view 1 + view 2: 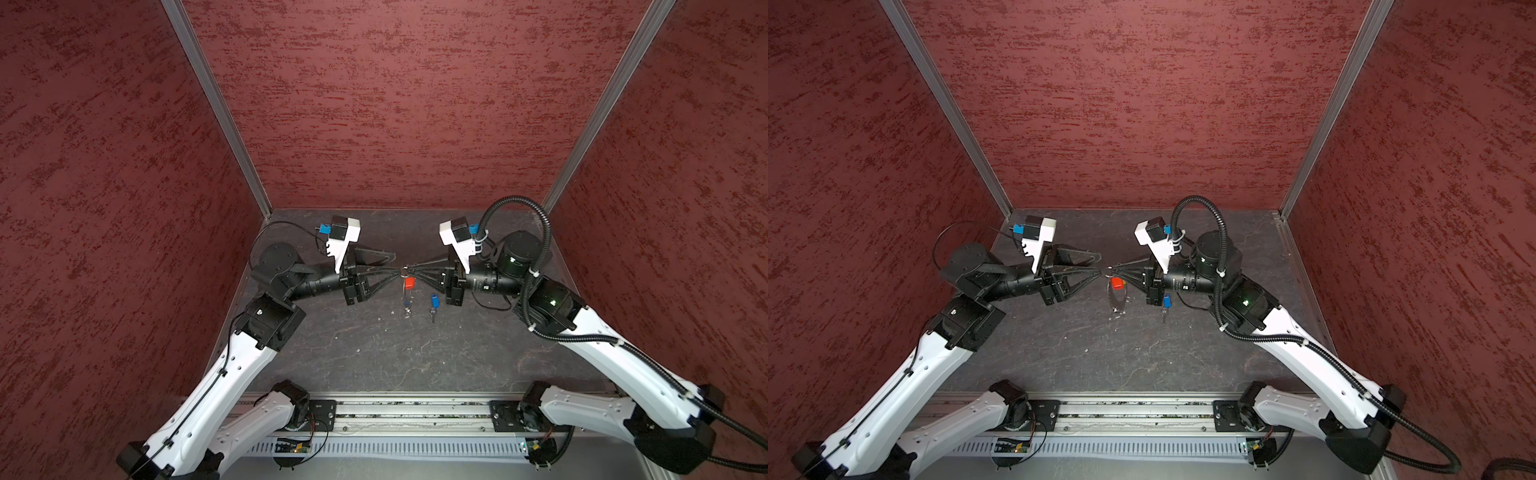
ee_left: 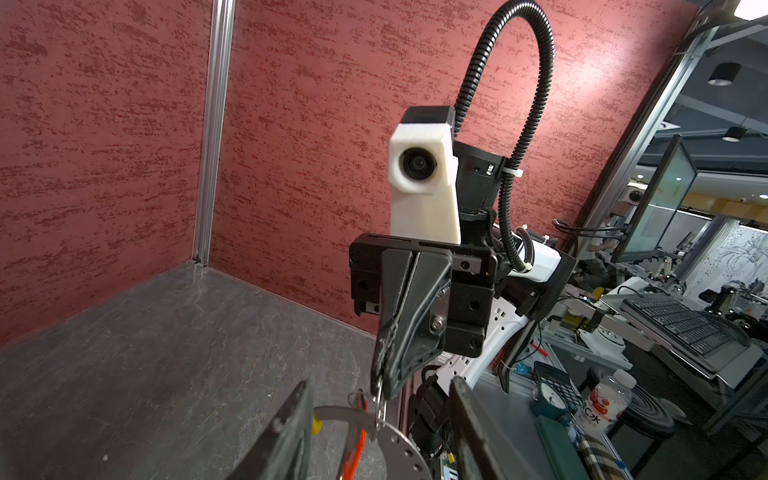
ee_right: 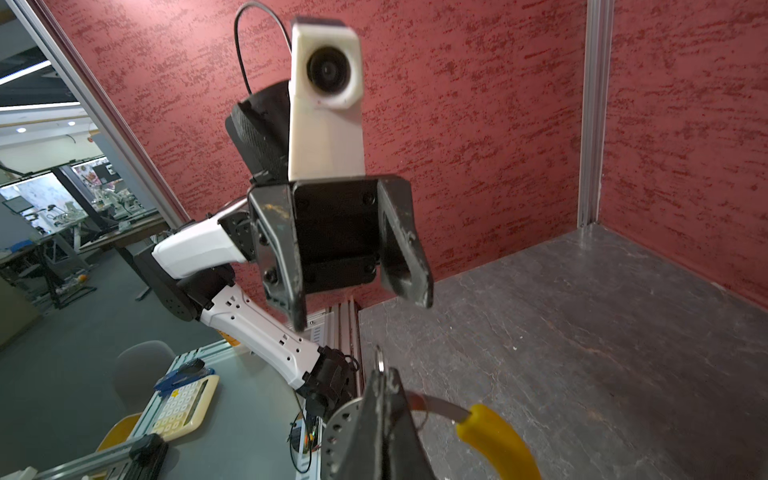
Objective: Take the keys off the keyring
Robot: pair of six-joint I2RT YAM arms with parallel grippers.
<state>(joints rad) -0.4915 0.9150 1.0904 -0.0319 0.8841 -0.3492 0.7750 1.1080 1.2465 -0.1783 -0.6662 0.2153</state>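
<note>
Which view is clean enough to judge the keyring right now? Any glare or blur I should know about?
In both top views: even light, no glare, but the keyring is tiny and thin. Left wrist view: right gripper sharp, keyring soft at the frame's edge, bright patch on the wall. Right wrist view: left gripper slightly blurred, yellow sleeve close and soft.

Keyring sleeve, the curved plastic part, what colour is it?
Yellow; the keyring sleeve shows best in the right wrist view.

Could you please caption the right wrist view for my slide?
Right gripper, jaws shut on the keyring, faces left gripper, jaws open.
</note>
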